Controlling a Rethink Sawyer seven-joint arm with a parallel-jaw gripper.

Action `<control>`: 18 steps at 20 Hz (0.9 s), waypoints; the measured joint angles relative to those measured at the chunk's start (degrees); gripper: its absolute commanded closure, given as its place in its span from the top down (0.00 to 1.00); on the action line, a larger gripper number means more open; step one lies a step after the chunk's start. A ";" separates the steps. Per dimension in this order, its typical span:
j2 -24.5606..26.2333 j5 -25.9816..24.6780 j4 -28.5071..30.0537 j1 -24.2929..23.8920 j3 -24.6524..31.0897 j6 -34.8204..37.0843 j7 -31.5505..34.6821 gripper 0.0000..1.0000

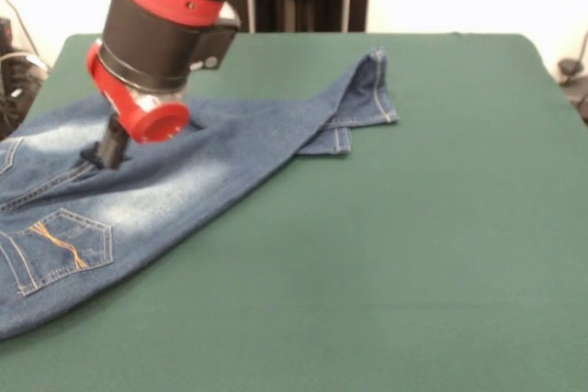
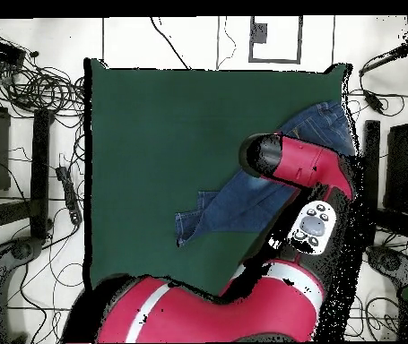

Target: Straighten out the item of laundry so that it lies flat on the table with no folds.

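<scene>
The jeans [image 1: 184, 185] lie across the left half of the front view on the green table [image 1: 413, 254], the seat and a stitched back pocket at the lower left, the two legs running up to the right with one hem folded under the other near the upper middle. The hand [image 1: 103, 155] is down on the denim at the left, just below the red ring of the arm; its dark tip seems to touch the cloth, but whether it is spread, pressed together or pinching fabric I cannot tell. To do this step well, I judge it should take hold of only the top layer near the seat and draw it away from the hems in a low, steady pull, so the overlapped legs slide apart rather than bunch. The waistband runs off the left edge of the front view. From overhead the arm covers the hand and part of the seat; the legs [image 2: 234, 204], hems and waistband show
</scene>
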 measured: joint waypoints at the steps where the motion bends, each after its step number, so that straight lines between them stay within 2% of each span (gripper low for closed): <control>1: -0.03 -0.77 -0.73 0.38 -1.74 0.00 0.00 0.00; 9: 0.12 -1.69 -2.02 0.98 -7.06 0.00 0.00 0.00; 18: 2.91 -1.55 -2.12 6.40 -14.92 -0.01 0.00 0.00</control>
